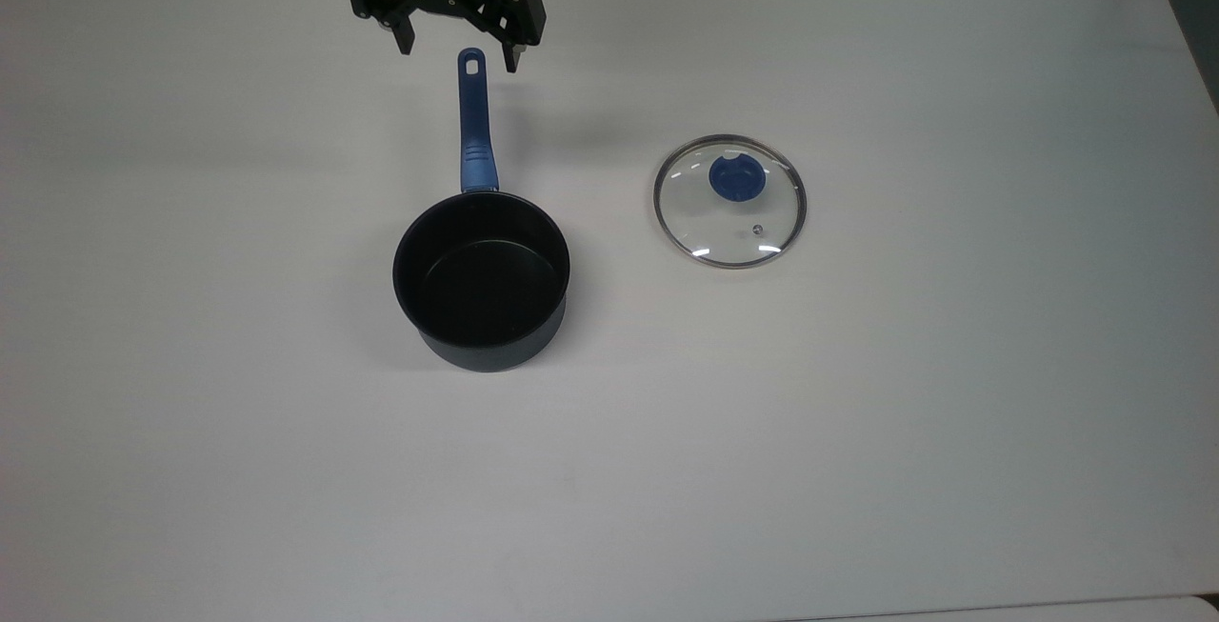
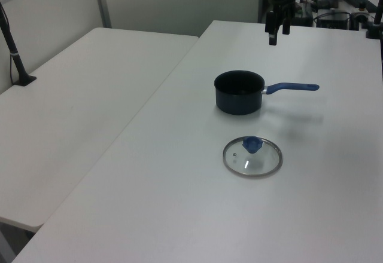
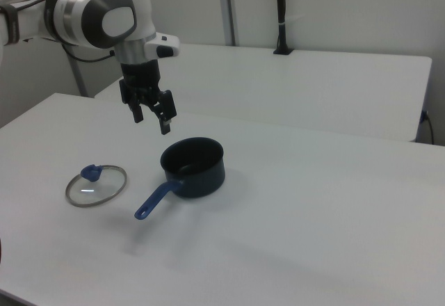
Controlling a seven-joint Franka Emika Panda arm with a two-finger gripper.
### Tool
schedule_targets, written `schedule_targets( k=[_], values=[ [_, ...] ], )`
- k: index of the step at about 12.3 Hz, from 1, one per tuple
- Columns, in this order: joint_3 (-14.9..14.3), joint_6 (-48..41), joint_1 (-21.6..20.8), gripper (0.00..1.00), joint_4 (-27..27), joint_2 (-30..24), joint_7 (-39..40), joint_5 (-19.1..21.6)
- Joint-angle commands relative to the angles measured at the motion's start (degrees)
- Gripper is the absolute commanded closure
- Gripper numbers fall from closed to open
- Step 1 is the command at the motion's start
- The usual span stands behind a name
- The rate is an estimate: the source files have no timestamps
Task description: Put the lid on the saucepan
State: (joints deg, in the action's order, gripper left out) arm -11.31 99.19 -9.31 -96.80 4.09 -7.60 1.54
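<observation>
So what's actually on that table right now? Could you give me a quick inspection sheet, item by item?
Surface: white table, bare apart from the two items below.
Job's things: saucepan upright and uncovered, its blue handle pointing toward the top view's top edge; lid lying flat on the table to the top view's right of the saucepan, apart from it, blue knob up.
Clutter: nothing seen on the table.
Grippers: gripper raised above the handle's end, fingers open, holding nothing.
Cables: black cable on a post at the neighbouring table.
Surroundings: second white table alongside; equipment beyond the far edge.
</observation>
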Motion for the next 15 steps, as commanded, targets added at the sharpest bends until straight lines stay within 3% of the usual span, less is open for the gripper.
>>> schedule_targets(
  k=[1, 15],
  values=[
    [-0.1, -3.6, 1.0, 0.0, 1.5, -1.4, -0.1, -2.0],
    [0.1, -1.9, 0.8, 0.0, 2.9, 1.9, 0.7, -1.4]
  ],
)
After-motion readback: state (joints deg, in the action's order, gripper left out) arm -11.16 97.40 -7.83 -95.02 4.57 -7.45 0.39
